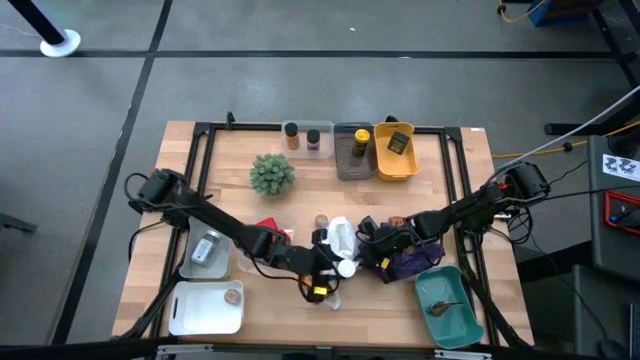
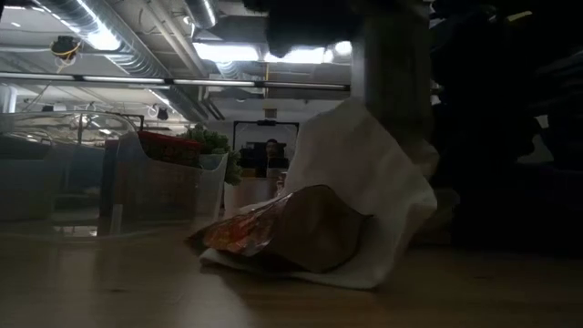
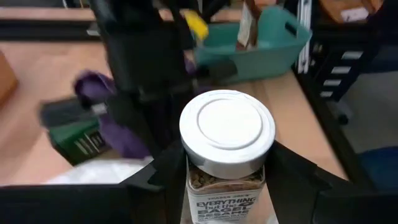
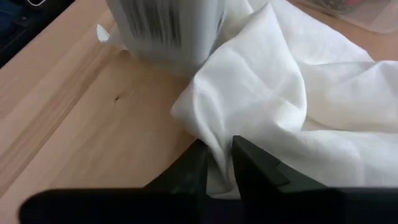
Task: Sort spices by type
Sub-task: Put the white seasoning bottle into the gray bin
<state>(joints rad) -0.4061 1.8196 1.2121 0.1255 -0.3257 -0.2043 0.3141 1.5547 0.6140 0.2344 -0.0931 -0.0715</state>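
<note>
My left gripper [image 1: 330, 270] is near the table's middle front, shut on a clear spice jar [image 3: 226, 180] with a white cap [image 3: 227, 127] and a bagel-seasoning label. My right gripper [image 1: 368, 243] reaches in from the right and is shut on the white cloth [image 4: 292, 93]. The cloth lies crumpled on the table partly under an orange-red and brown foil packet [image 2: 241, 232]. A purple cloth [image 1: 410, 262] lies under the right arm, with a green packet [image 3: 74, 140] beside it. Two jars [image 1: 291, 135] stand at the far edge. My left gripper holds the spice jar by its body just below the cap [image 3: 199, 177], one finger on each side, coming level from the table's left. The cap points up. My right gripper pinches a fold of the white cloth [image 4: 217, 146] between its fingertips, slanting down from the table's right. The rest of the cloth lies slack on the table.
A teal bin [image 1: 450, 305] sits at the front right. A white tray [image 1: 190, 310] with a brown disc [image 1: 232, 295] is at the front left, a clear bin [image 1: 190, 262] with a jar behind it. Grey [image 1: 352, 165] and yellow [image 1: 395, 170] bins stand at the far edge, and a green plant [image 1: 272, 173] too.
</note>
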